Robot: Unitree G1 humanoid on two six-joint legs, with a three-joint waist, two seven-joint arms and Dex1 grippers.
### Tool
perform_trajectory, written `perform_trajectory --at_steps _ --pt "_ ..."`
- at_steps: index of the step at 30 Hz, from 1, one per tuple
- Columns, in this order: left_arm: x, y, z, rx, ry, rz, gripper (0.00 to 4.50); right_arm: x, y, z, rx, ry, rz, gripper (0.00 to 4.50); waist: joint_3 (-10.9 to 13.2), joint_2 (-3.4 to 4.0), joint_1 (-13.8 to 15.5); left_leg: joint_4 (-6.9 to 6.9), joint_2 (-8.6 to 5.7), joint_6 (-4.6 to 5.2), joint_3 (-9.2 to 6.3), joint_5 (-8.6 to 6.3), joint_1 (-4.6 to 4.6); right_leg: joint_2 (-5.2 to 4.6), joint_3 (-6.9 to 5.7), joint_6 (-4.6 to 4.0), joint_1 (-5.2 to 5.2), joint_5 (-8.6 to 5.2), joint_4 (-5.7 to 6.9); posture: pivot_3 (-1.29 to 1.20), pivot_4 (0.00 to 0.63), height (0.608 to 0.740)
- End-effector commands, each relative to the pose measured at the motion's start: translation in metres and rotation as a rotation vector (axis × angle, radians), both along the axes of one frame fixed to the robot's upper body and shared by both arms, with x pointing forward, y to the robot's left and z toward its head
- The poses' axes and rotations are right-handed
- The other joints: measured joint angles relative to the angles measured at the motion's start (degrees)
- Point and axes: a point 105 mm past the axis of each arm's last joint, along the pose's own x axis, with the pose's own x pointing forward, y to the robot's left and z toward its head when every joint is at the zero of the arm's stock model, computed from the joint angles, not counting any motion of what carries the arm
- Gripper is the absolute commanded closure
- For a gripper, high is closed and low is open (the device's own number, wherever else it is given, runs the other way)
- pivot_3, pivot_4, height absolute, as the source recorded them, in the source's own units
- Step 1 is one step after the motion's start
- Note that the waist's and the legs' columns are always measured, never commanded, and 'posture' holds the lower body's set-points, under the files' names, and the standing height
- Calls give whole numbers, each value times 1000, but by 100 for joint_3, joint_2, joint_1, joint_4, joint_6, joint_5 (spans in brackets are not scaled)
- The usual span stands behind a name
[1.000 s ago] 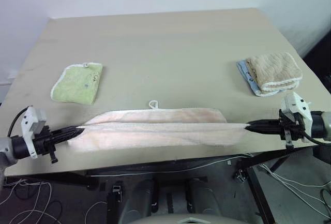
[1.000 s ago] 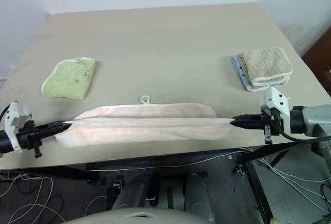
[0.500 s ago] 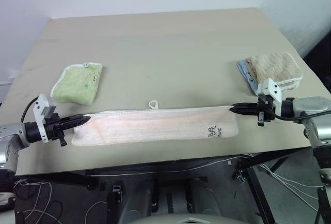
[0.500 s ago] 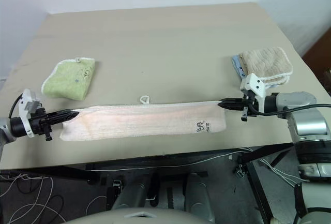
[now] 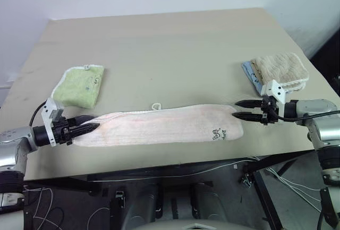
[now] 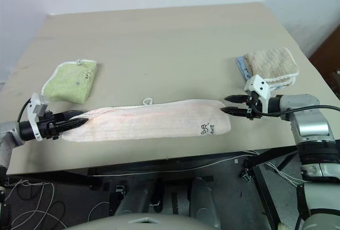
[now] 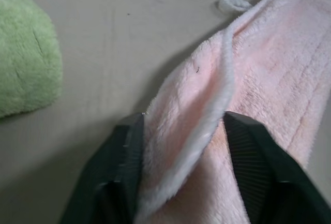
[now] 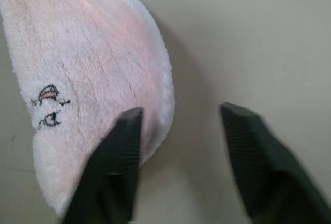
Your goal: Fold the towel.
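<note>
Towel [image 5: 159, 127]: you have it lying flat near the front edge of the table [image 5: 175, 49], folded into a long narrow band. Its long axis runs side to side, from one gripper to the other. The dark embroidered mark [image 5: 218, 133] sits near the right end, and the small white loop [image 5: 156, 106] pokes out of the far long edge.

Left gripper [image 5: 90, 126]: your fingers stand parted with the towel's left end between them, the white stitched edge running up the gap. In the left wrist view the cloth looks loose rather than pinched, so I judge nothing is held.

Right gripper [image 5: 237, 109]: your fingers are spread and hold nothing. One fingertip lies over the towel's right end; the other is over bare table just beyond it.

Key relation: each end of the towel is right at its own gripper, so neither arm is better placed. Judging by this, the next fold would carry one short end along the long axis toward the other.

Further back: a folded green towel [image 5: 79, 85] lies behind the left end, only a small gap away. A folded beige towel [image 5: 280, 70] lies behind your right gripper, close enough to mind.
</note>
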Motion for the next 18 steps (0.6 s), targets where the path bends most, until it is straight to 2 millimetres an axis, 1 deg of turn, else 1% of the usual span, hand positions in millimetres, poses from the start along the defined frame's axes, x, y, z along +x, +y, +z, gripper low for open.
perform_trajectory --at_steps 1,3,4,7,10,13,15,18 --pt "0 5 18 -13 -55 15 719 1 -3 14 15 -38 0 797 0 0 1 0 0 0 0 0 0 0 0 0 0 0 0 0 150 740" --pt "3 9 27 -25 -92 46 39 -1 -6 13 16 -28 -9 143 0 0 7 1 0 0 0 0 0 0 0 0 0 0 0 0 150 740" --pt "4 11 31 -30 -113 62 2 -2 -7 12 16 -25 -16 24 0 0 7 1 0 0 0 0 0 0 0 0 0 0 0 0 150 740" --pt "13 23 48 -35 -220 168 2 -5 -14 19 63 -13 -60 24 0 -1 20 1 0 0 0 0 0 0 0 0 0 0 0 0 150 740" --pt "12 30 59 -61 -238 216 2 -5 -20 26 106 -15 -117 24 0 0 17 2 0 0 0 0 0 -1 0 1 1 0 0 0 150 740" --pt "5 38 52 -22 -230 238 2 -10 -22 24 107 -4 -144 24 -1 0 1 1 -1 0 0 0 0 -1 0 1 1 0 0 0 150 740" --pt "0 35 47 -24 -204 217 2 -13 -22 20 104 14 -153 24 -1 0 -13 -2 0 0 0 0 2 0 1 1 1 0 0 0 150 740" --pt "0 30 43 -25 -196 213 2 -15 -22 19 119 27 -174 24 -1 0 3 -3 0 0 0 0 1 -1 1 -1 0 0 1 0 150 740"
